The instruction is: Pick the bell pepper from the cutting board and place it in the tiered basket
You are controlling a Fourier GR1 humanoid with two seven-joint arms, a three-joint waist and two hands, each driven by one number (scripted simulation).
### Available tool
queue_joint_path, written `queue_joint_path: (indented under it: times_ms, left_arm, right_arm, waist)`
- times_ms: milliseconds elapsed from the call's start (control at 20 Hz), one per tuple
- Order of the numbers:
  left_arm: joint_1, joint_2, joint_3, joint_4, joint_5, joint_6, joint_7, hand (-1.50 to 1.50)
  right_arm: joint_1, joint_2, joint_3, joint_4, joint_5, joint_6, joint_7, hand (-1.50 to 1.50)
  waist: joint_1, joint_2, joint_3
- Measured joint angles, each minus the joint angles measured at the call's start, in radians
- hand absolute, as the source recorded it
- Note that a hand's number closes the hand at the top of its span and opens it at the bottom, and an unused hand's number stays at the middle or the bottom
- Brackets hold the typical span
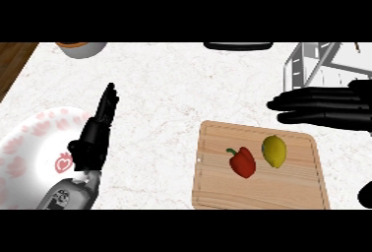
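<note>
Head view. The cutting board point(258, 170) occupies the lower right of the frame. The bell pepper point(242, 162), red with a green stem, lies on the board left of centre. A yellow lemon point(274, 151) lies just beside it on its right, apart from it by a narrow gap. The tiered basket point(320, 64), a wire frame, shows at the upper right edge.

Step in hand, as judged: approach to the pepper; pick not yet made. To do it well, bring the right hand point(327, 108) down and toward frame left until it is over the pepper. Close the fingers across the pepper's body, not the stem. Keep the fingers off the lemon; the narrow gap makes a nudge likely. Lift straight up before moving toward the basket at the upper right.

Right hand: at the right edge, above the board's far side, fingers extended toward frame left and spread. It holds nothing and touches neither fruit.

Left hand point(98, 128): at centre left, fingers straight and pointing to the frame top, resting over the rim of a patterned plate point(29, 162). It holds nothing.
</note>
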Motion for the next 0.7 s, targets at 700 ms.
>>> queue_joint_path:
  times_ms: [700]
  left_arm:
    - [0.018, -0.014, 0.035, -0.005, -0.024, -0.038, 0.003, 0.0]
  right_arm:
    - [0.126, -0.064, 0.165, -0.143, 0.38, -0.068, -0.158, -1.5]
  waist:
    - [-0.002, -0.001, -0.002]
